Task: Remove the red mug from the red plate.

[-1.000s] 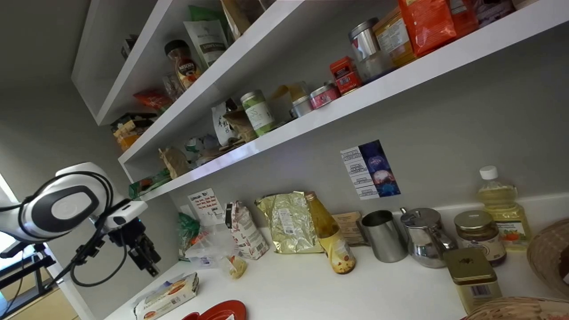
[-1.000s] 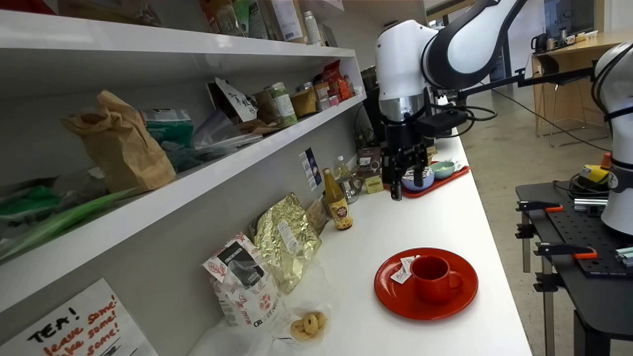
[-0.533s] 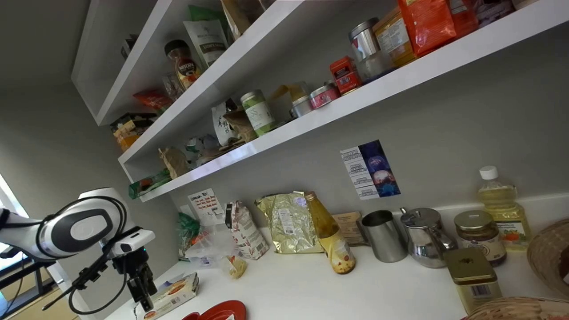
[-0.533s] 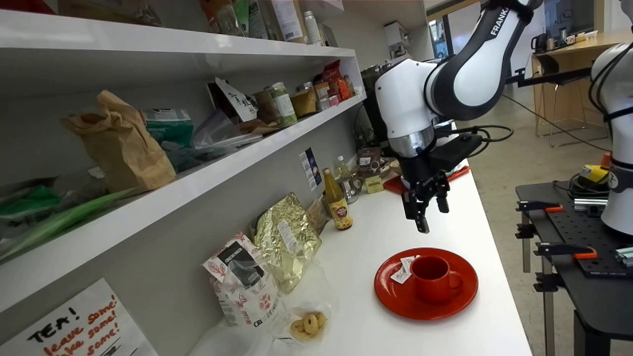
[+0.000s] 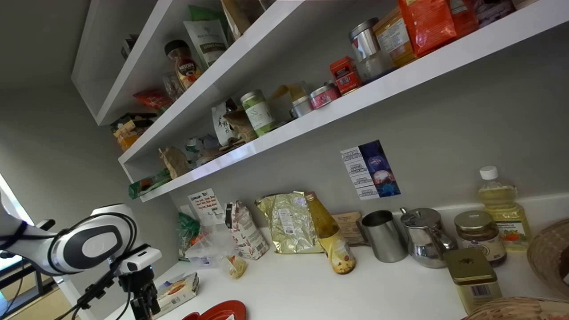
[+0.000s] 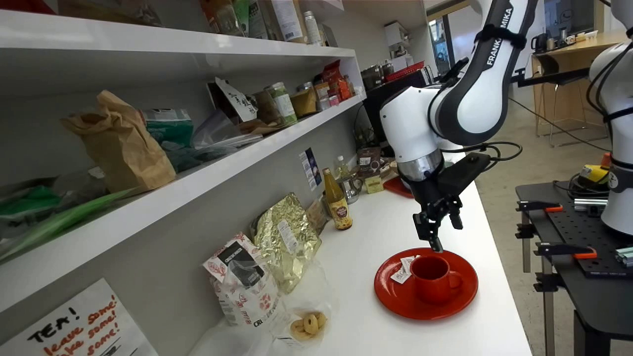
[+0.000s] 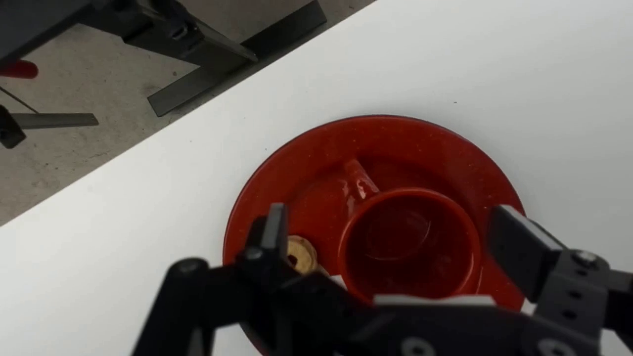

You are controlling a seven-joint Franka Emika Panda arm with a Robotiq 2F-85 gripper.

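In an exterior view, red mug [image 6: 431, 288] upright on red plate [image 6: 394, 298], gripper [image 6: 447, 236] positioned above mug. In an exterior view, mug and plate cut off by the lower edge. In the wrist view, fingers [image 7: 518, 242] observed apart, mug visible between them.

You see the mug [image 6: 431, 284] in glossy red, the plate [image 6: 394, 299] in the same red, the counter [image 6: 366, 235] in white, and your gripper [image 7: 390, 221] in black with touches of grey. Your arm [image 6: 474, 111] is white with black sections that carry white lettering. The foil bag [image 6: 282, 247] is gold with a white label, the printed bag [image 6: 249, 287] white with red leaves and a black panel, the bottle [image 6: 337, 200] golden yellow, and the poster [image 5: 371, 170] part white, part deep blue.
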